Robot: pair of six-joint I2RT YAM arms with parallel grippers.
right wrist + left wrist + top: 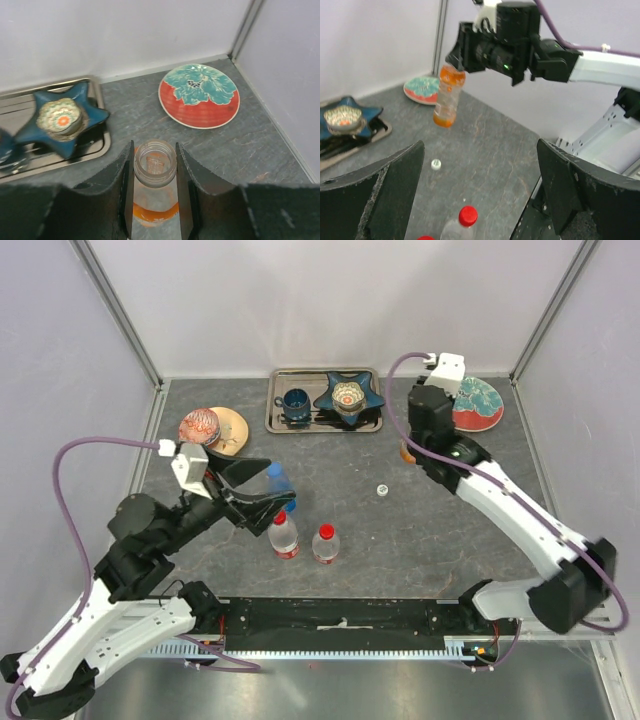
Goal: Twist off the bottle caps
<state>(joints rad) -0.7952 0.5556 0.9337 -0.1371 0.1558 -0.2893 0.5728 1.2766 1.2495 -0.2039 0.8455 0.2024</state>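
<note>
Right wrist view: squeezing orange bottle [152,212] at the neck with right gripper [155,165] to carry it, white cap [381,489] off. Holding left gripper [479,150] wide apart near red-capped bottle [455,232], ready to grab.

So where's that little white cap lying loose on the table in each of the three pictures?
Top external: the white cap lies right of centre on the tabletop.
Left wrist: lower left of centre, on the tabletop.
Right wrist: not in it; the right claw grips the orange bottle there.
Shared landmark: the red-and-teal plate, in all three.
</note>
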